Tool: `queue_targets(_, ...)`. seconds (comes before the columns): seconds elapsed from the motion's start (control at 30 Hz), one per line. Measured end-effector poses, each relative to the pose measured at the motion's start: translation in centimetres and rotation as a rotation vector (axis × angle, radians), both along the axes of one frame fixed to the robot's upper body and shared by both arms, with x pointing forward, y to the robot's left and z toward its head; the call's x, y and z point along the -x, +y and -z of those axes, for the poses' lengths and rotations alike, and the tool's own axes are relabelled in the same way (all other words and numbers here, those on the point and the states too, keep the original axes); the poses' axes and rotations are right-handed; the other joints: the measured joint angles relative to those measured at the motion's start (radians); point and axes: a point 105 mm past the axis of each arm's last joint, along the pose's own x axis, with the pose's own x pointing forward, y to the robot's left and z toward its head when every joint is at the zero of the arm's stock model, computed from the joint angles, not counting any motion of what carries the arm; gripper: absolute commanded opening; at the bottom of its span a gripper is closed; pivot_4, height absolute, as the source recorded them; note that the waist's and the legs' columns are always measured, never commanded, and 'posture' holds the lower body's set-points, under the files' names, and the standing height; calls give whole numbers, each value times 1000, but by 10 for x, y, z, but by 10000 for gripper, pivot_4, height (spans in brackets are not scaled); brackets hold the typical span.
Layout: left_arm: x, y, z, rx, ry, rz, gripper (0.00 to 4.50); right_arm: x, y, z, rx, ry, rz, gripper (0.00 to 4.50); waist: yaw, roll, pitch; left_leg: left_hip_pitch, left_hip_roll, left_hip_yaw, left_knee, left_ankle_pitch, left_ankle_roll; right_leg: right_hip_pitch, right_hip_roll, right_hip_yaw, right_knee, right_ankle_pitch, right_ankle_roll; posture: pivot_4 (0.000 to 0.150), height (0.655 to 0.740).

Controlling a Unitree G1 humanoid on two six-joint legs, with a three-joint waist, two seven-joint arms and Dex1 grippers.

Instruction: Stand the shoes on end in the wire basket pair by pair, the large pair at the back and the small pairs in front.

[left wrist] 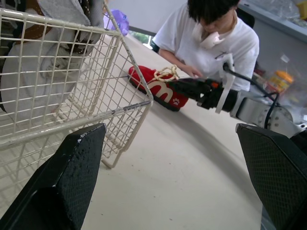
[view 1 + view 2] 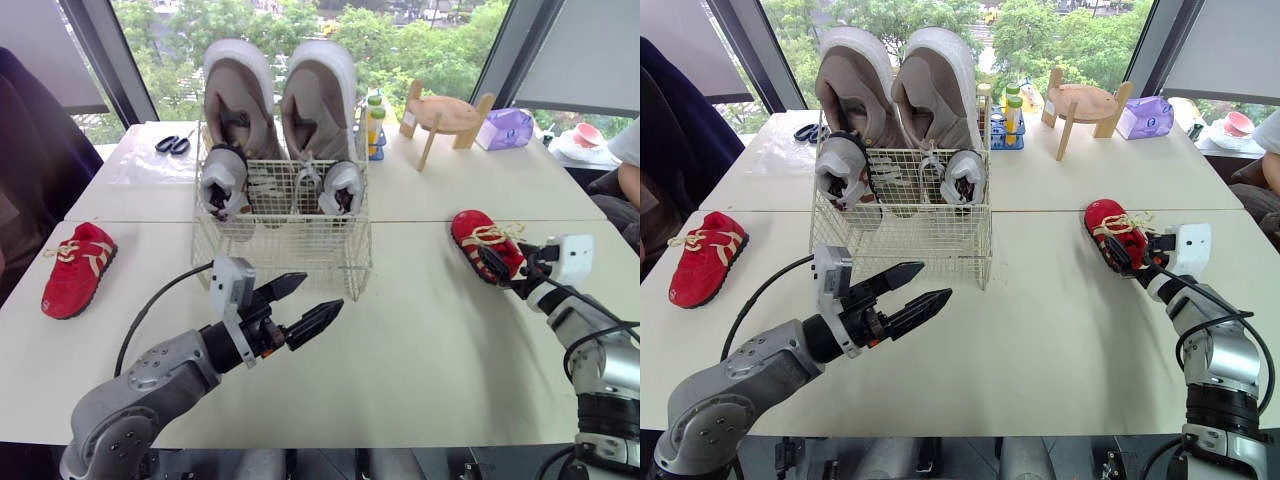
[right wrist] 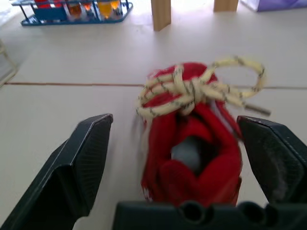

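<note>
Step in hand, as judged: grasping the last pair.

- Right end effector (image 3: 175, 139): fingers apart, straddling the small red lace-up fabric shoe (image 2: 484, 240) on the white worktop (image 2: 430, 340), right of the cream wire basket (image 2: 290, 240).
- Matching red shoe (image 2: 78, 268): lies left of the basket.
- Left end effector (image 2: 318, 295): fingers apart, empty.
- Next move: close, lift, stand the shoe on end in front.

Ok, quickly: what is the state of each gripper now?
Left gripper: open, empty, before the wire basket.
Right gripper: open, straddling the red shoe on the right.

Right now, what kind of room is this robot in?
Probably an office or lab workroom: white tables pushed together by big windows overlooking trees, a tube rack, and a person seated alongside.
</note>
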Motion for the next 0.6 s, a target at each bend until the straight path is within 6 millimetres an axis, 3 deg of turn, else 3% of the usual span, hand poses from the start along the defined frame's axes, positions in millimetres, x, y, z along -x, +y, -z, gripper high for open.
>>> queue_targets(0.3,-1,1,1,-20,-10,-11,44440,-21,1,18,8,31,4,45000,-5,0,0,0,0,0,0,0,0,0,0,0,0,0,0,1500,7400)
queue_targets(0.4,-3,6,-4,-31,-25,-51,45000,-26,5,24,-2,33,1,36766,-4,0,0,0,0,0,0,0,0,0,0,0,0,0,0,1500,7400)
queue_targets(0.47,-8,18,-16,-2,-39,-113,45000,-28,5,24,5,22,3,26695,-5,0,0,0,1,0,0,0,0,0,0,0,0,0,0,1500,7400)
queue_targets(0.6,-18,48,-24,-103,-64,-266,45000,-29,5,21,13,-6,11,12157,-8,0,0,0,1,-1,0,0,0,0,0,0,0,0,0,1500,7400)
